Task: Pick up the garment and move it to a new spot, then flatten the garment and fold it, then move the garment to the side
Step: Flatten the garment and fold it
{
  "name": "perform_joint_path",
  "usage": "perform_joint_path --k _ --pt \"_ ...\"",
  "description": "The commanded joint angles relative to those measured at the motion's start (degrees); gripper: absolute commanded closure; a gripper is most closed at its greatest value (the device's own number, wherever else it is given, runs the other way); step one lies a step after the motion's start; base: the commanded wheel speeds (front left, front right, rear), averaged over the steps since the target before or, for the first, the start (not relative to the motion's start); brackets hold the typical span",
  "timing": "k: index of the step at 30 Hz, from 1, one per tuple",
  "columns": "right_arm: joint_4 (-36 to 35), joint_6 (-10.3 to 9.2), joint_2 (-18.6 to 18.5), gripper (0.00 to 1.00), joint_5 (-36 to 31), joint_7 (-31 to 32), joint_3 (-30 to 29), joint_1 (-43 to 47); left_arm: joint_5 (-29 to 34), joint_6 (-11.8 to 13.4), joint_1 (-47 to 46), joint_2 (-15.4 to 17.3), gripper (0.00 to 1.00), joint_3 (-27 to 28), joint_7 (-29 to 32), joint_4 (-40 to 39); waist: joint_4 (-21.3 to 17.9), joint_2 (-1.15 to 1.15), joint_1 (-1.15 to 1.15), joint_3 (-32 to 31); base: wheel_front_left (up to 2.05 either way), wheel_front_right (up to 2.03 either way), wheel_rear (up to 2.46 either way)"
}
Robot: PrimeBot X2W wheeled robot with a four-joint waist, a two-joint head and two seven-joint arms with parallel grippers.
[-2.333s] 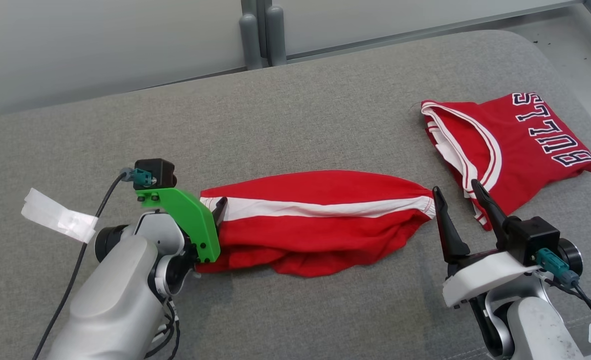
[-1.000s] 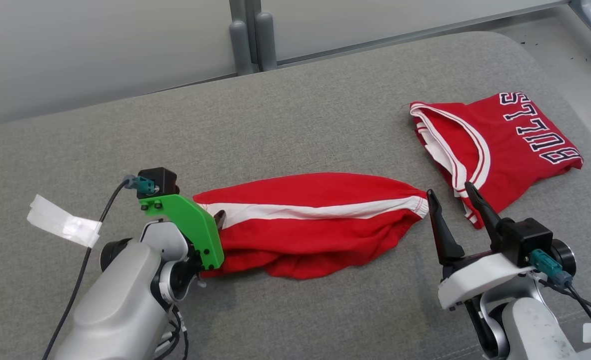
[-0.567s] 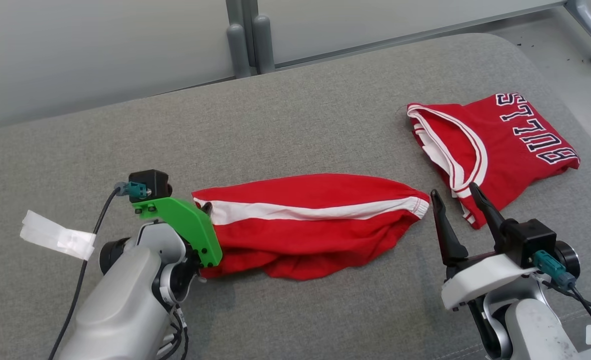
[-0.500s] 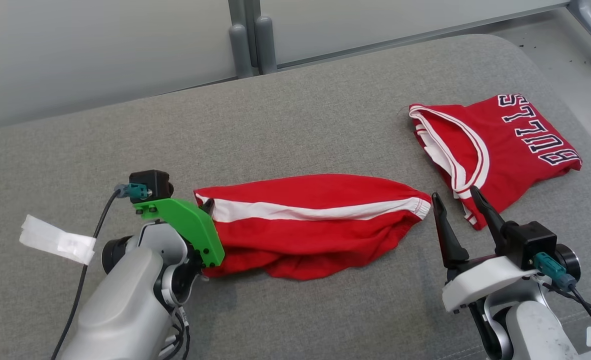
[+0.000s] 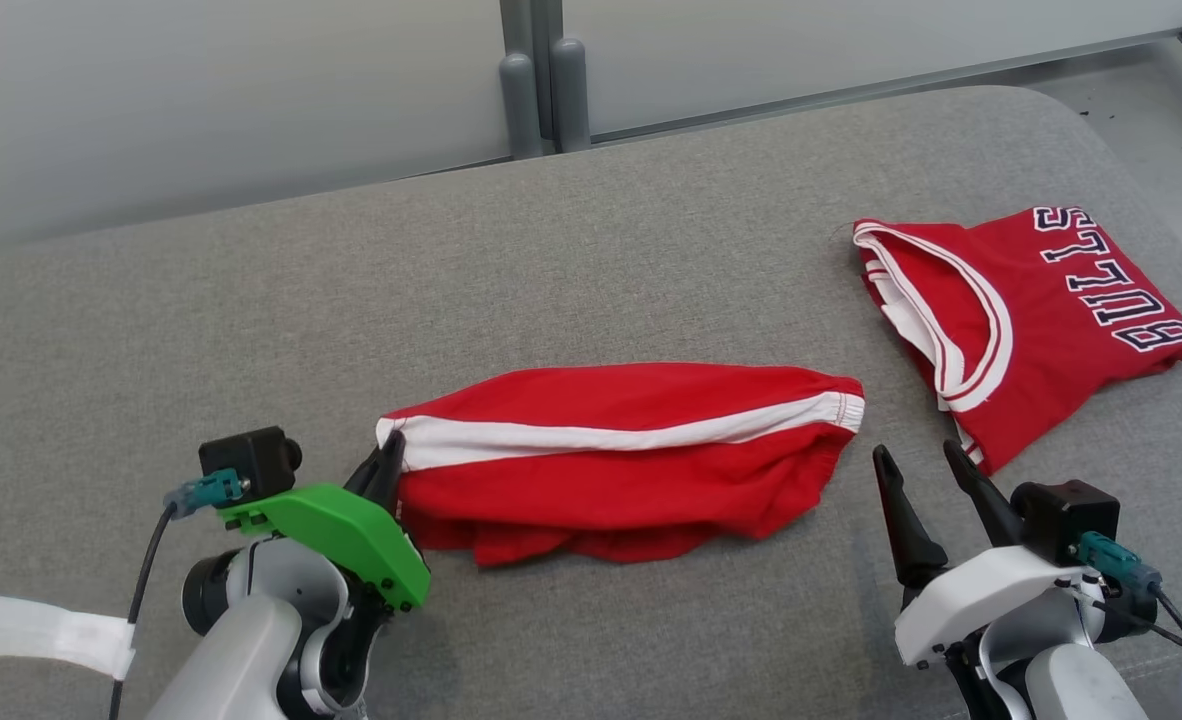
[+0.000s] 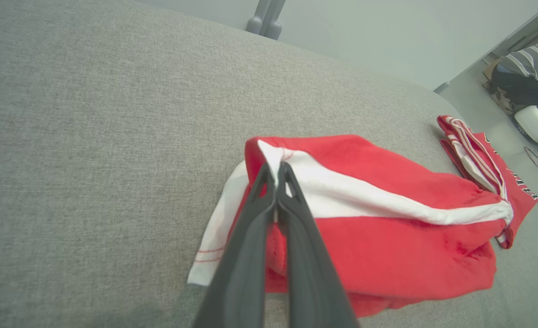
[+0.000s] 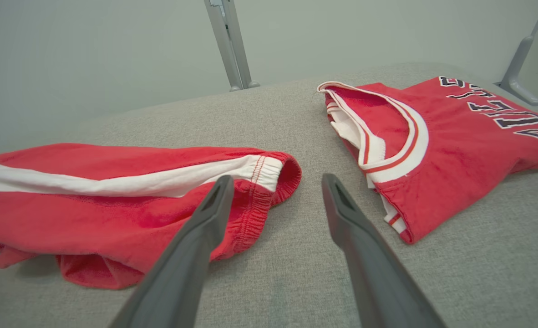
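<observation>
- Red shorts (image 5: 631, 470) lay in a loose roll near the front of the grey fabric tabletop (image 5: 551, 250), well apart from a folded red jersey (image 5: 1041, 320) at the far right.
- The left gripper (image 6: 276, 166) was clamped on the white-striped hem corner at the shorts' left end, fingers pressed together with a fold of cloth between them.
- The right gripper (image 5: 918, 452) stood spread wide and empty just beside the elastic waistband, between the shorts and the jersey.
- The pinch looked shallow, right at the hem's edge. A quick lift could probably pull the cloth free, or raise one layer and leave the rest bunched.
- With one end held, the far end would likely drag and twist across the tabletop.
- The right gripper sat near the jersey's lower corner, so a careless reach could snag the wrong garment.
- A second before, the left fingers had stood apart around the hem; they had since shut on it.
- The head camera had shifted, so the whole scene sat differently in view. The right gripper remained spread by the waistband.
</observation>
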Motion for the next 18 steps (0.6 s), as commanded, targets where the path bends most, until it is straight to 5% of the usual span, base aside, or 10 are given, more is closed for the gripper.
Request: perform_joint_path --k 1,9,18 --pt "0.36 0.0 -0.11 0.0 1.83 0.52 -0.34 0.38 -0.12 1.15 2.2 1.14 1.0 0.51 0.03 -2.68 0.57 0.23 0.0 0.0 0.0 0.0 0.0" --pt "5.19 0.0 -1.04 0.0 9.75 2.21 0.13 -4.9 -0.43 4.12 5.49 2.56 1.0 0.7 1.15 -8.38 1.58 0.23 0.0 0.28 0.0 0.0 0.0" --pt "11.9 0.0 -5.6 0.0 17.32 8.67 4.93 -11.93 -0.15 4.71 5.47 2.19 1.0 0.25 1.09 -8.52 2.94 0.23 0.0 1.1 0.0 0.0 0.0"
